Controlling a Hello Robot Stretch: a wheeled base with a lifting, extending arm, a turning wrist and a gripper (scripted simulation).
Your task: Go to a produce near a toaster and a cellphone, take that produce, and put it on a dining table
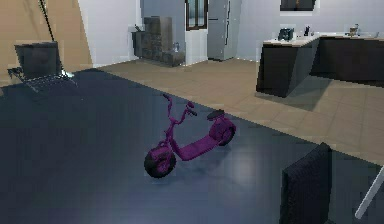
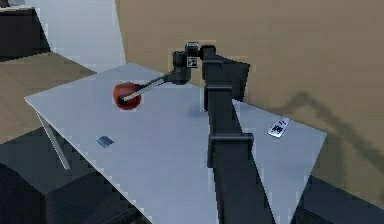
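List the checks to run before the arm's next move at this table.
1. Red round produce at the end effector's far end: ok.
2. Produce resting on the pale grey tabletop or held clear: cannot tell.
3. Small dark square object apart from the produce: ok.
4. Small white oblong object across the arm from the produce: ok.
5. Floor straight ahead free: not ok, a purple scooter stands there.

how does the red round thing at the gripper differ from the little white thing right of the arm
The red thing is round and bulky; the white thing is flat and oblong. The red thing is at the gripper's fingers, left of the arm; the white thing lies alone right of it. Both show against the grey table.
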